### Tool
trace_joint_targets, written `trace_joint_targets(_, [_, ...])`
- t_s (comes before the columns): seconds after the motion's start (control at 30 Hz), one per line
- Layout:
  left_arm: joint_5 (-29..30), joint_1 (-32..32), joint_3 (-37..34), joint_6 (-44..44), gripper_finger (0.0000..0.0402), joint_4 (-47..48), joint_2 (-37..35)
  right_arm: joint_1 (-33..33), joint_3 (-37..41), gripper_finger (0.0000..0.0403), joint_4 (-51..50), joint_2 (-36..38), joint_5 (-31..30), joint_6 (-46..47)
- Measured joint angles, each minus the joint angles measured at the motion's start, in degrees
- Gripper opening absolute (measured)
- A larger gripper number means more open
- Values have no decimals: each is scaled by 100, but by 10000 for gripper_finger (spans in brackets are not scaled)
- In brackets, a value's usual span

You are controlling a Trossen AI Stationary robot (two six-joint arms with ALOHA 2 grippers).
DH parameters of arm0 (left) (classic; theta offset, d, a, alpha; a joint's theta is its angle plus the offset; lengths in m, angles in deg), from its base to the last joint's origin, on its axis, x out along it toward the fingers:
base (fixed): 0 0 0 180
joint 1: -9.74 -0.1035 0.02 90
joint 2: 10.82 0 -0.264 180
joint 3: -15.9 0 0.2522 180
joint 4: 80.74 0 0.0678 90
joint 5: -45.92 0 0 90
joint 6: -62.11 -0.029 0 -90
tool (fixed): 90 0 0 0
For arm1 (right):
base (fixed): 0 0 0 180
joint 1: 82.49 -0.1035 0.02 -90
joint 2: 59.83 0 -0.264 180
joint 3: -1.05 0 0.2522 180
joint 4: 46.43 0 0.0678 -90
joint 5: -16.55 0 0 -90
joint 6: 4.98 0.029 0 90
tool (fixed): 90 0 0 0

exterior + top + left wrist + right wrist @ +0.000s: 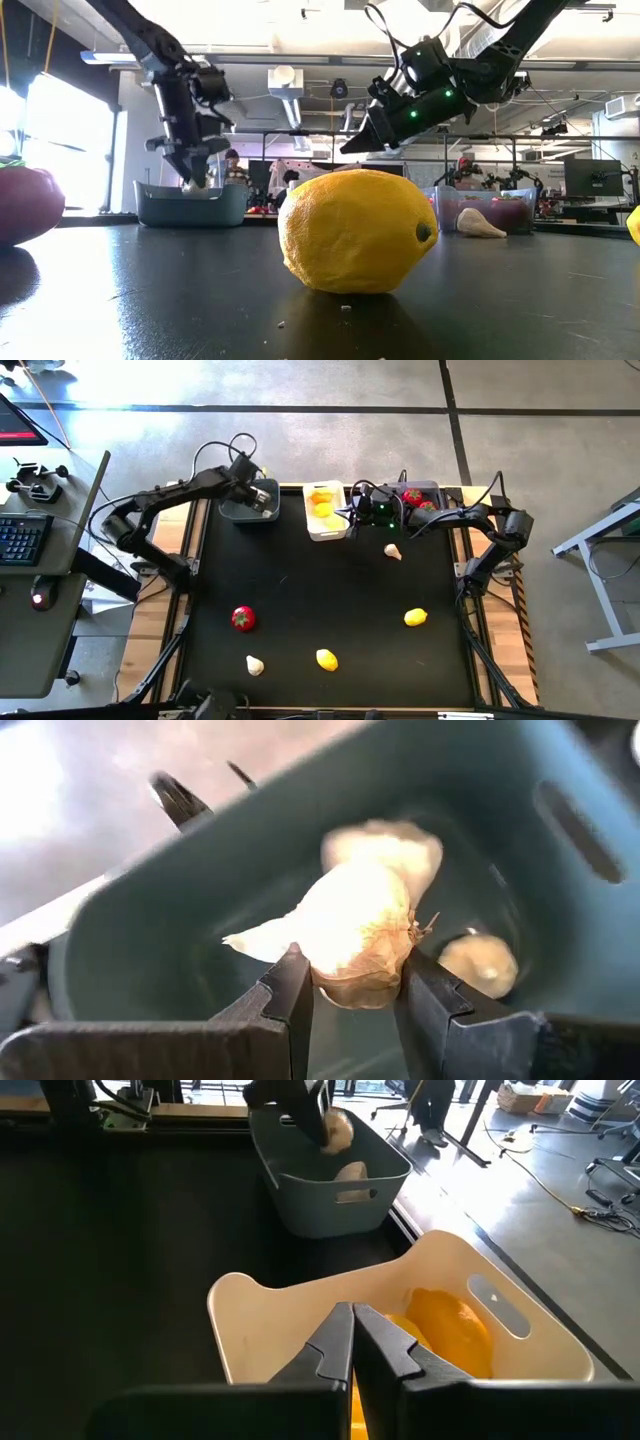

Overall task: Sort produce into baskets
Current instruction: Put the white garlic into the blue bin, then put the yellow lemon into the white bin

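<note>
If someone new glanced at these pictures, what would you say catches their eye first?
Probably the left gripper holding a garlic bulb over the grey basket at the table's far left. Next, the right gripper, shut and empty, above the white basket of lemons, with loose produce scattered on the black table.

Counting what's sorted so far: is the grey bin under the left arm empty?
Not empty. The grey bin holds two garlic pieces, and the left gripper holds another garlic above it.

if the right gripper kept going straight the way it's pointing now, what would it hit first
Most likely the white basket. The right gripper, jaws shut and empty, points down over its near rim toward the yellow lemons inside. Rim or lemon first is hard to judge, since depth is unclear.
</note>
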Motion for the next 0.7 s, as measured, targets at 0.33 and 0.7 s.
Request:
trace_joint_targets(0.33, [66, -94, -238, -544, 115, -533, 306, 0, 0, 0, 1, 0, -2, 145])
trace_joint_targets(0.7, [968, 287, -238, -1049, 225, -523, 306, 0, 0, 0, 4, 0, -111, 261])
